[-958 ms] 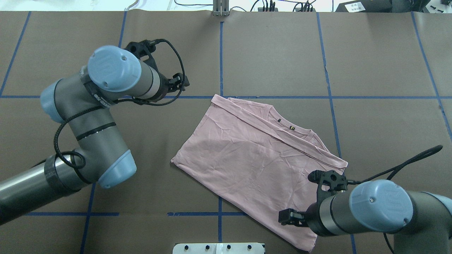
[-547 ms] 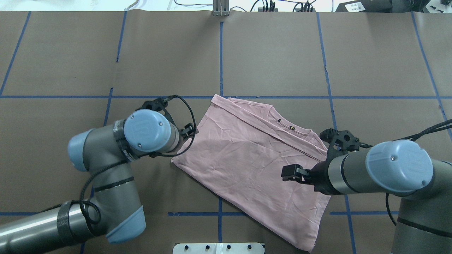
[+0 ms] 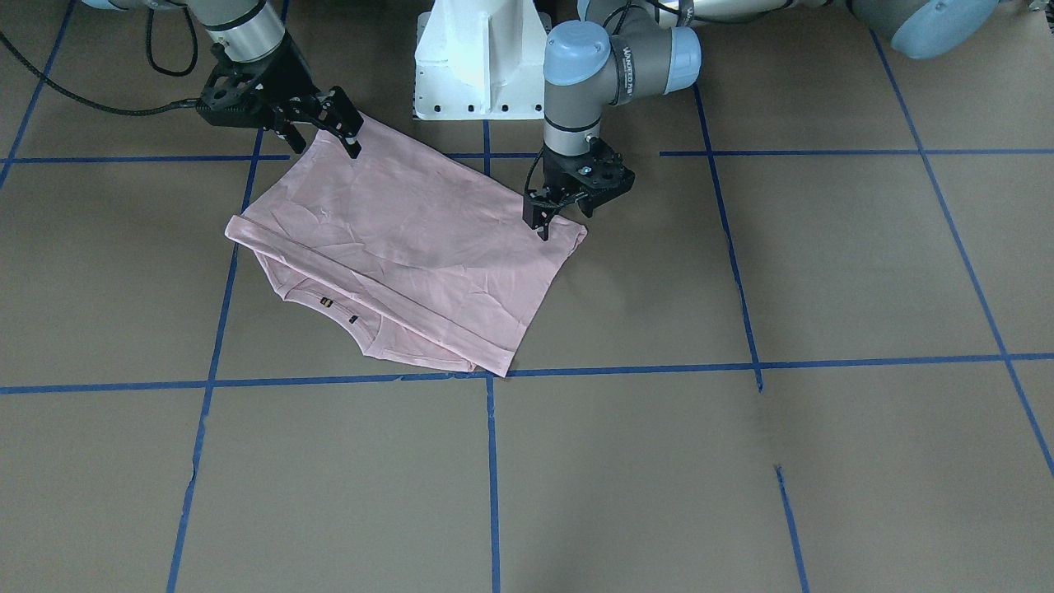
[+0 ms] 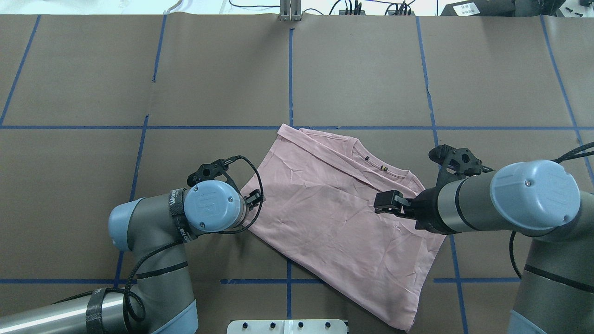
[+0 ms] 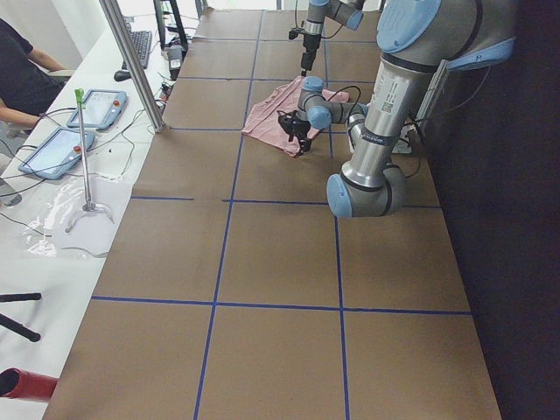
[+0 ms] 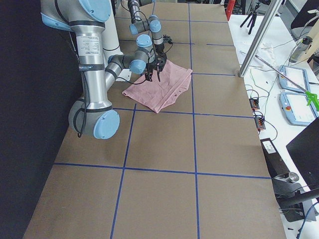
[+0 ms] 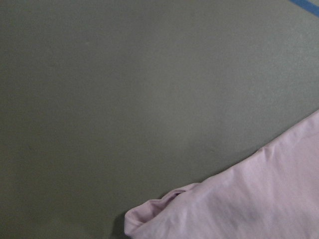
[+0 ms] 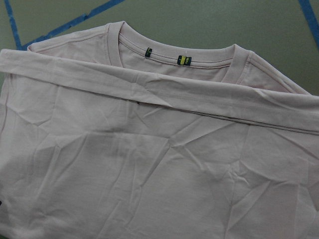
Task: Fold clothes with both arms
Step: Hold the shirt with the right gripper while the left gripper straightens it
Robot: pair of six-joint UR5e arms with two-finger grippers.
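Observation:
The pale pink T-shirt [image 4: 325,218] lies folded and flat on the brown table, collar [image 8: 179,62] and its small tags toward the far side. My left gripper [image 3: 565,216] points down just above the shirt's left corner [image 7: 149,216], and its jaws look open and hold nothing. My right gripper [image 3: 323,138] hangs open over the shirt's right part, below the collar [image 4: 385,171], with nothing in it. No fingers show in either wrist view. The dog outline and lettering are hidden.
The white pedestal base [image 3: 482,58] stands at the table's near edge, close to the shirt's hem. Blue tape lines [image 4: 290,69] grid the brown surface. Beyond the far edge a side bench holds tablets [image 5: 61,149], cables and a seated person [image 5: 22,79].
The left arm swung from the far left down to the shirt's left corner. The right arm moved from the shirt's near hem toward the far side, over its right part. The shirt has not moved.

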